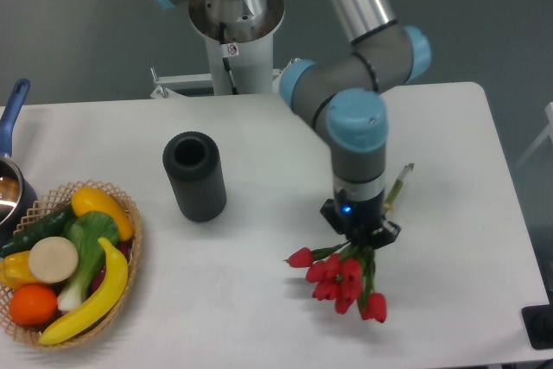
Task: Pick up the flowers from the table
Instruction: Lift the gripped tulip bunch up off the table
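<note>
Bunch of red tulip buds on thin green stems point(344, 276) hangs lifted above the right half of the white matte worktop point(259, 317), buds fanned toward the front edge, stems running up and right behind the arm, one pale stem end showing past the wrist. Black two-finger end effector point(360, 239) is closed around the stems just above the buds, pinching the bunch. Grey and light-blue arm drops onto it from above. Well to the left stands a black ribbed cylinder point(194, 175), open top. At the far left edge, a wicker basket point(131, 239) of colourful fake fruit and vegetables, and beside it a blue-handled pot point(10, 170), partly cut off.
</note>
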Controlling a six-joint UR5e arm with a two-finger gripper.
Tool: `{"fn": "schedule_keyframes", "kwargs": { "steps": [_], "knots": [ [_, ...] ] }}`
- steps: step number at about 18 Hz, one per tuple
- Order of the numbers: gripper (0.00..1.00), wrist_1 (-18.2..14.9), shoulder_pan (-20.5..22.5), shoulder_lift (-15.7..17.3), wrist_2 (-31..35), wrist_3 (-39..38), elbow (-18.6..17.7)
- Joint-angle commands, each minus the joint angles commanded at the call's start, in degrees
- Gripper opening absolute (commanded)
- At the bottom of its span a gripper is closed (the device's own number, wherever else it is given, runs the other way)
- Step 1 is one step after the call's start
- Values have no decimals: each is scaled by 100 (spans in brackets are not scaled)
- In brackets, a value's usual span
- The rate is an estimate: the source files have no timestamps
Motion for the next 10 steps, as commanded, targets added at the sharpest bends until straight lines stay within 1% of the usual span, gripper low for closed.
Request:
{"fn": "schedule_keyframes", "kwargs": {
  "steps": [1, 2, 3, 4, 10],
  "knots": [
    [0, -317, 0, -18, 9, 0, 185],
    [0, -555, -9, -61, 9, 0, 378],
    [0, -723, -26, -105, 9, 0, 519],
    [0, -811, -35, -123, 9, 0, 599],
    [0, -873, -53, -141, 35, 0, 670]
  ]
}}
